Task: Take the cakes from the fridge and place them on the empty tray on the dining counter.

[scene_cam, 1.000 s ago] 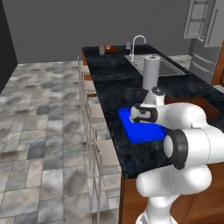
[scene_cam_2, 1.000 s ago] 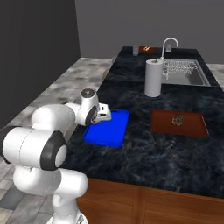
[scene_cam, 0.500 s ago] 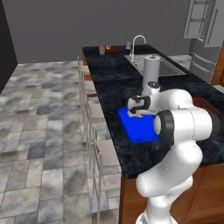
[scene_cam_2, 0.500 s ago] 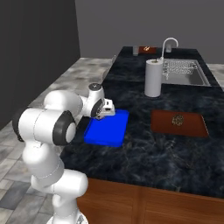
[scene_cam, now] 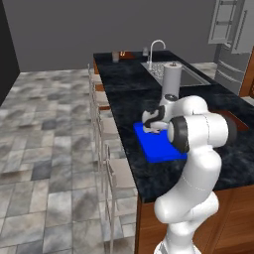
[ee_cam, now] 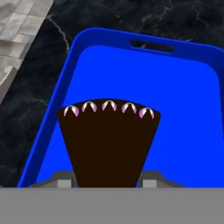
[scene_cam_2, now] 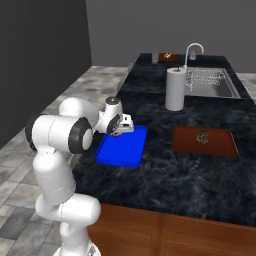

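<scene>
A dark brown wedge cake (ee_cam: 108, 144) with pink-white dots along its wide edge sits between my fingers. My gripper (ee_cam: 107, 181) is shut on it, just above the blue tray (ee_cam: 183, 113). The tray (scene_cam: 159, 149) lies near the edge of the black dining counter (scene_cam: 129, 79). My gripper (scene_cam: 151, 126) hovers low over its far end. From the right, the gripper (scene_cam_2: 122, 131) is at the far left corner of the tray (scene_cam_2: 122, 152). The grey fridge (scene_cam: 230, 49) stands at the far right. The other cake is out of view.
A white paper towel roll (scene_cam_2: 175, 90) stands beyond the tray, next to the sink (scene_cam_2: 210, 82) and the faucet (scene_cam_2: 192, 50). To the tray's right lies a reddish-brown board (scene_cam_2: 204, 141). Stools (scene_cam: 106, 129) line the counter's floor side.
The arm's elbow has swung up and in toward the counter. The hand has stayed over the tray's far end with the cake still in it.
</scene>
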